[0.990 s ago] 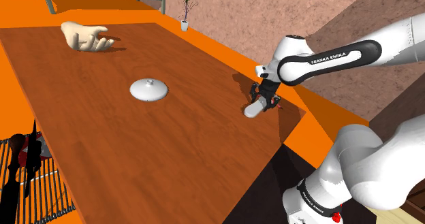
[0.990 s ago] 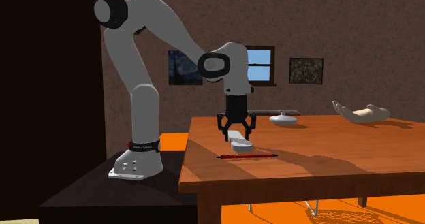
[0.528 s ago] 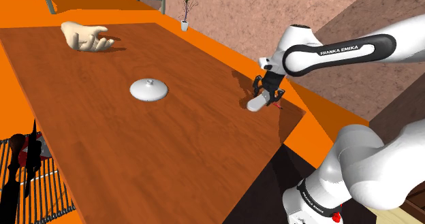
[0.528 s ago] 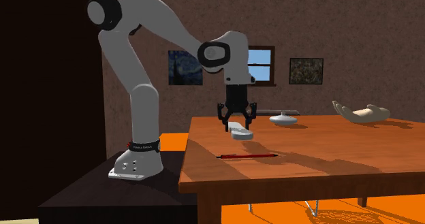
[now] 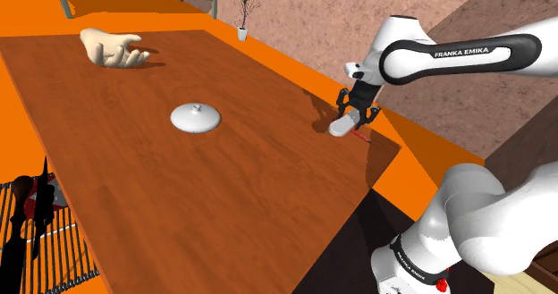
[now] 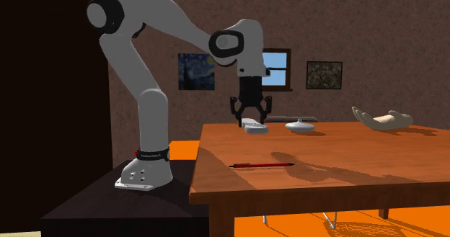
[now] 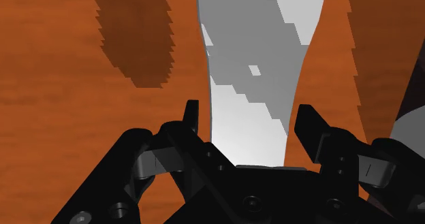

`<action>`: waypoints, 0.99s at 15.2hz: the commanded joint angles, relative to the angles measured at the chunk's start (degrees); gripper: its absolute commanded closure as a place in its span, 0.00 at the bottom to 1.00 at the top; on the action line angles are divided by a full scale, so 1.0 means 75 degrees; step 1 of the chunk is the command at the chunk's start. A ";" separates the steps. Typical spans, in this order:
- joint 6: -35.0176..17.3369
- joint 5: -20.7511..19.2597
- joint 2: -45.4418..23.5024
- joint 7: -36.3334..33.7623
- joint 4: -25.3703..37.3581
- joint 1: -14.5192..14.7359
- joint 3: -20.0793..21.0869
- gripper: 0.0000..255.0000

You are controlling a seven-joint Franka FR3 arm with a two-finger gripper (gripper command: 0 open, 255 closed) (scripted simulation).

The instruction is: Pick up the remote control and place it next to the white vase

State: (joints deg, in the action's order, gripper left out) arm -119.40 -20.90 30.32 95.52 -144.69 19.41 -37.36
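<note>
The remote control (image 5: 341,127), drawn pale grey, is clamped between the two black fingers of the gripper (image 5: 349,115). It hangs in the air over the corner of the worktop (image 5: 179,185) that is at the shoulder view's right, close to the stand. In the wrist view the fingers press on both long sides of the remote control (image 7: 252,86) where its body is narrow. Most of its length reaches forward past the fingertips, and its shadow falls apart from it on the wood, so it does not touch the worktop.

The main danger, as it seems, is that the remote control turns or slips in the gripper during the carry, because much of its length sticks out beyond the fingers. In the second exterior view it (image 6: 255,128) already looks a little tilted under the gripper (image 6: 250,120). A quick swing could make this worse.

The low white piece in the middle of the worktop is probably the white vase (image 5: 195,118). It stands well apart from the gripper, toward the shoulder view's left. If the arm descends too near to it, the long free end could knock it. A red pen (image 6: 261,164) lies on the worktop near the gripper. A pale hand-shaped figure (image 5: 112,47) rests at the far end.
</note>
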 commanded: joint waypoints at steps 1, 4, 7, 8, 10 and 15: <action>0.0232 0.0024 0.0101 -0.0017 0.0127 -0.0007 0.0088 1.00; 0.0574 0.0068 0.0221 -0.0019 0.0348 -0.0011 0.0200 1.00; 0.0907 0.0117 0.0319 -0.0016 0.0583 -0.0008 0.0305 1.00; 0.1017 0.0134 0.0347 -0.0015 0.0664 -0.0006 0.0339 1.00; 0.1014 0.0260 0.0178 -0.0128 0.0807 0.0130 0.0415 1.00; 0.0758 0.0868 -0.0819 -0.0603 0.1435 0.0774 0.0659 1.00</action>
State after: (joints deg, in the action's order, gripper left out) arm -113.14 -15.30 25.58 91.88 -134.57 24.29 -32.87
